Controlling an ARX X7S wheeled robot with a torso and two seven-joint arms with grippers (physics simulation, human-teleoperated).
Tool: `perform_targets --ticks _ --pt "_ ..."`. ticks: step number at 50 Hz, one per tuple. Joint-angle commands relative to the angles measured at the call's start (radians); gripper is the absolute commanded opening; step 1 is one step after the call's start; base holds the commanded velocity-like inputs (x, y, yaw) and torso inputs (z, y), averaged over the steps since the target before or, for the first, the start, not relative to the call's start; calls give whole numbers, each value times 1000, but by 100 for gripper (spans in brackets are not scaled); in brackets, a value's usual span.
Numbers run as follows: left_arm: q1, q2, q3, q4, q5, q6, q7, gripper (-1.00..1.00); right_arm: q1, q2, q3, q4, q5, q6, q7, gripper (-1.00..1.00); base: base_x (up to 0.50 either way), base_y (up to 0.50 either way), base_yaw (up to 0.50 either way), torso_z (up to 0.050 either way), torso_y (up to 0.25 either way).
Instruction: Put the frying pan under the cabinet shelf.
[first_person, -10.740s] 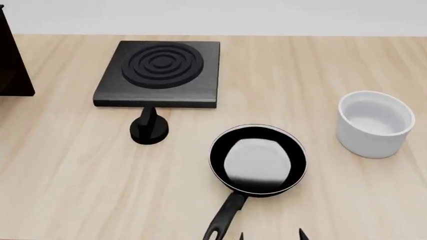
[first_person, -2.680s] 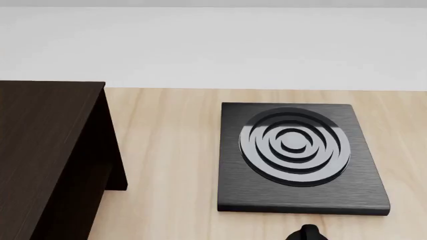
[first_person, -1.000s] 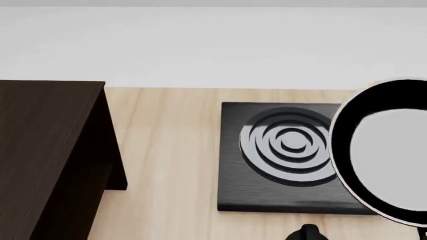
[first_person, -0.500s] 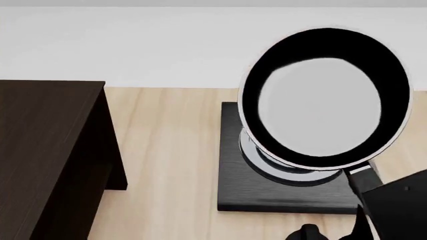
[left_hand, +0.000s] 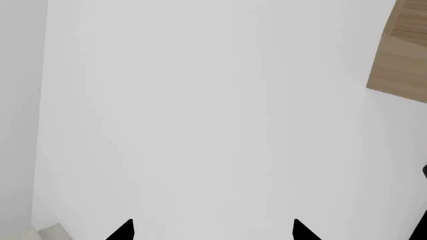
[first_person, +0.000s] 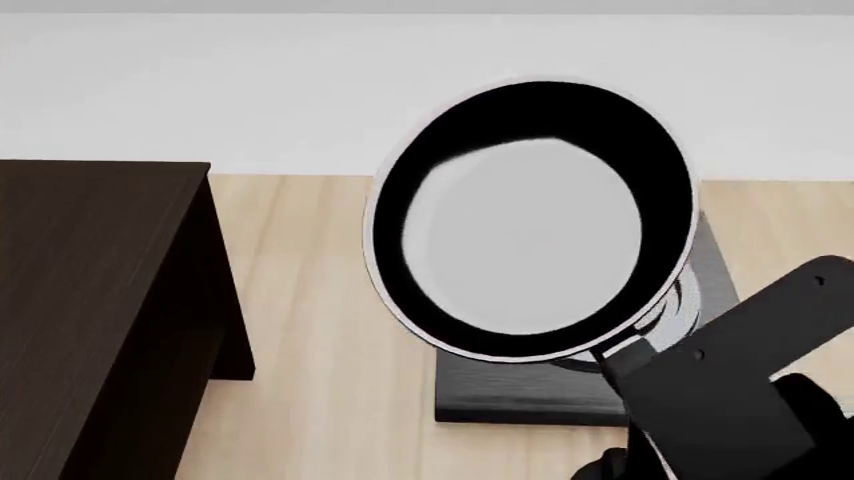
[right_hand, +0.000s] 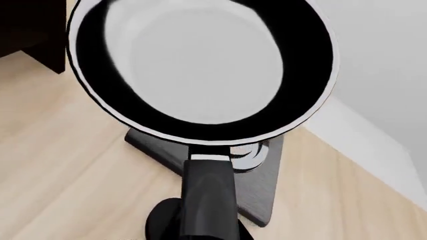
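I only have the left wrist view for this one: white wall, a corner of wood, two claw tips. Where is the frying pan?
Observer: The head view shows the frying pan lifted off the table and tilted, its inside facing the camera. It hides most of the burner plate.
Operator: What holds it?
Observer: The right claw. In the right wrist view, the handle runs straight back toward that camera.
Operator: And the cabinet shelf?
Observer: The cabinet shelf stands to the robot's left of the frying pan and apart from it. The frying pan is not yet under it.
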Motion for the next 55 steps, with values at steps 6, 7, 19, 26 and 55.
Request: perform_targets --ticks 6,7,19,26,55 --pt "0 0 0 0 0 0 0 100 217 -15 -187 13 135 -49 104 -100 0 0 0 0 2" --pt "0 0 0 0 0 0 0 100 214 -16 -188 4 149 -57 99 -100 0 0 0 0 0" --pt "0 0 0 0 0 0 0 100 198 -3 -240 -50 200 -115 143 -100 0 0 0 0 2" --pt "0 0 0 0 0 0 0 100 145 17 -240 -95 210 -155 152 -100 0 0 0 1 1" --pt "0 0 0 0 0 0 0 100 168 -26 -447 -100 333 -214 268 -100 0 0 0 0 1"
